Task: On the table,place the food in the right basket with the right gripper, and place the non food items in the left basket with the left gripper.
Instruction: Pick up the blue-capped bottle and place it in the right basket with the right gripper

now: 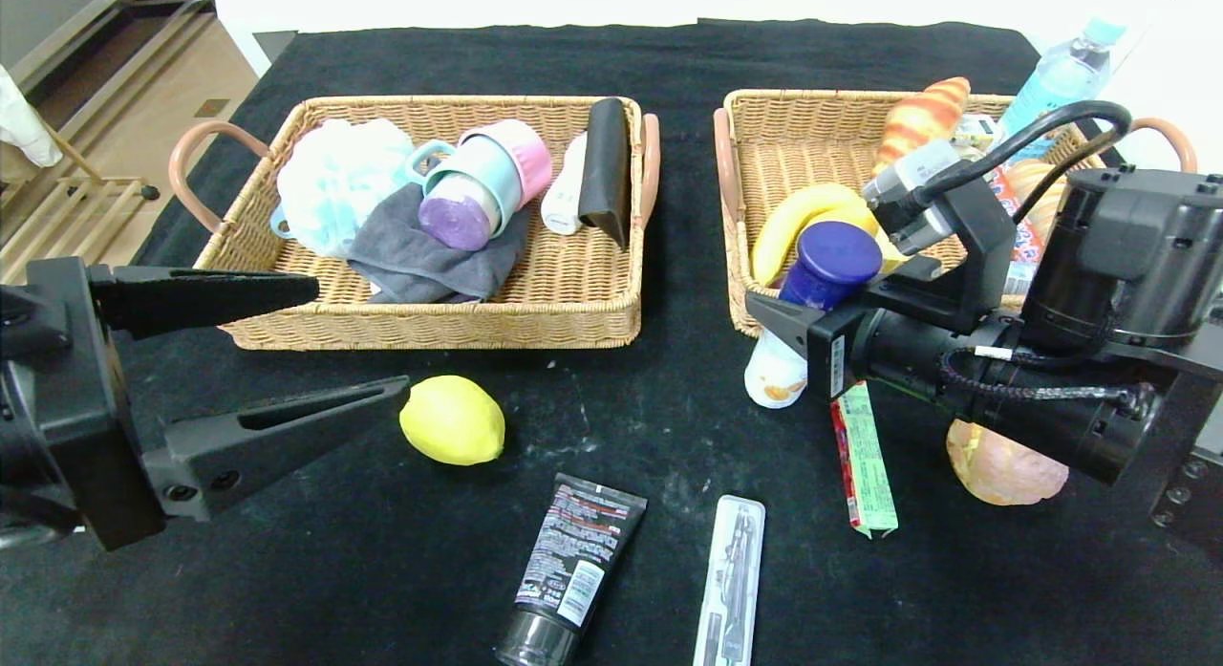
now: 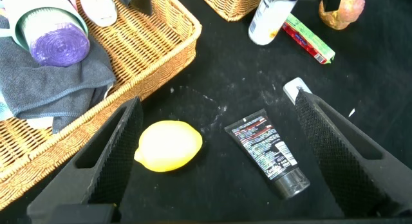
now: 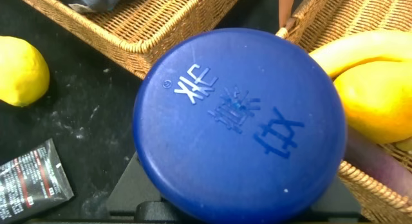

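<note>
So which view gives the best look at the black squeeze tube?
The left wrist view: the whole black squeeze tube lies on the table between the open left gripper fingers, label readable. The head view shows it whole but farther off; the right wrist view catches only one end.

Burger bun [image 1: 1008, 470]: partly hidden beneath right arm.
Clear case [image 1: 730, 580]: lower end cut off.
Squeeze tube [image 1: 568, 570]: cap end cropped.

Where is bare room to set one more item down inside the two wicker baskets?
In the left tan wicker basket, the front right corner is bare, bordered by the grey cloth and the black flat case. The right tan wicker basket is bare at its back left, behind the yellow bananas; elsewhere it is crowded.
</note>
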### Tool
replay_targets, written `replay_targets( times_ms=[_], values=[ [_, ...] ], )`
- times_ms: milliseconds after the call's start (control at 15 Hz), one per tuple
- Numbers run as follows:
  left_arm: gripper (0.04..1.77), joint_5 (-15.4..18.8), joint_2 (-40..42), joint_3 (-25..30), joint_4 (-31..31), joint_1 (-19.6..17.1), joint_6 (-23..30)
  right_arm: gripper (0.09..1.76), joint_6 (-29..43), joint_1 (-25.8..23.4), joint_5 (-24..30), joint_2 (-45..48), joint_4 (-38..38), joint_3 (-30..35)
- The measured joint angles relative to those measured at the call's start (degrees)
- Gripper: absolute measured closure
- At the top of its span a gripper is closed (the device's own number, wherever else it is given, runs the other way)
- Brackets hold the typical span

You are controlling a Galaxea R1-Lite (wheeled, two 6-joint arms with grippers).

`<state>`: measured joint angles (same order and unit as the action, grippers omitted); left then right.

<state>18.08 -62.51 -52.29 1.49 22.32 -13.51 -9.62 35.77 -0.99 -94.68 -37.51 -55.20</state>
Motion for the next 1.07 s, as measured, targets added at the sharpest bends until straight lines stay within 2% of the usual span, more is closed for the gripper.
replay_targets(
  times_ms=[133, 267, 400, 533, 1067],
  values=[
    [0.09, 0.02, 0.0, 0.02, -0.04, 0.0, 0.0, 1.01, 0.0, 0.23, 0.0, 0.76, 1.6, -0.95],
    [0.09, 0.09, 0.0, 0.02, -0.01, 0.0, -0.02, 1.01, 0.02, 0.87, -0.05, 2.07, 6.36, -3.17],
    [0.09, 0.07, 0.0, 0.02, -0.04, 0.0, -0.02, 1.01, 0.09, 1.41, -0.24, 3.49, 10.78, -6.49],
    [0.09, 0.09, 0.06, 0.0, -0.04, 0.0, -0.02, 1.01, 0.02, 2.01, -2.62, 4.25, 14.03, -10.53],
    [0.09, 0.27, 0.13, 0.0, -0.06, 0.09, -0.02, 1.01, -0.38, 0.61, -3.91, 1.8, 19.49, -24.04]
  ],
)
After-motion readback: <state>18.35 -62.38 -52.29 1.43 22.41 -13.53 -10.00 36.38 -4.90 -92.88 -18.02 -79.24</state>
